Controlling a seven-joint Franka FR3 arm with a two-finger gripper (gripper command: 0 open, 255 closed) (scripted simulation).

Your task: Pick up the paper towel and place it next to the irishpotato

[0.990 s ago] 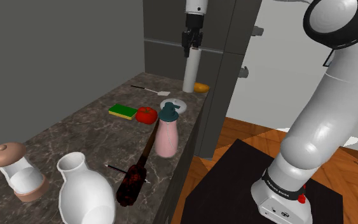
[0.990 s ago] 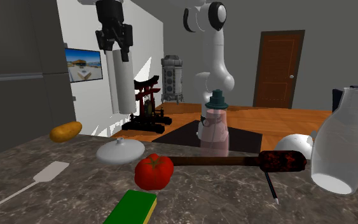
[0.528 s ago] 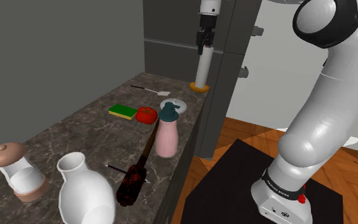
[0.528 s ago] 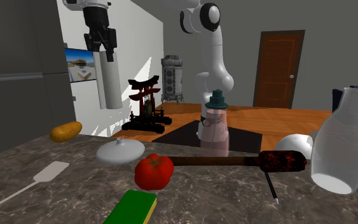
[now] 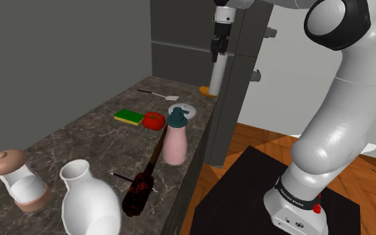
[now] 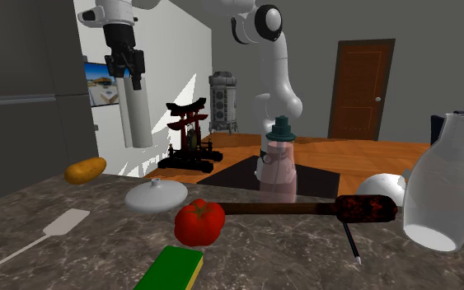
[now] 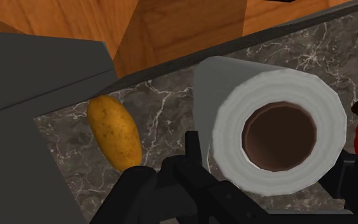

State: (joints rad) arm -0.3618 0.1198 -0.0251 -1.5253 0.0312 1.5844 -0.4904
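Dark veined marble counter [image 5: 79, 140], lower left to upper centre in the shoulder view. Gripper [image 6: 130, 76] is clamped on the top of the white paper towel [image 6: 137, 111]. The roll hangs upright at upper left of the second exterior view (off the counter), above and just right of the potato [image 6: 85, 170]. Wooden floor [image 5: 260, 137]; brown door [image 6: 362, 86].

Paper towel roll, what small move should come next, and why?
Probably lower it straight down: the gripper holds the paper towel roll upright in the air, and in the wrist view the potato lies on the counter just beside it.
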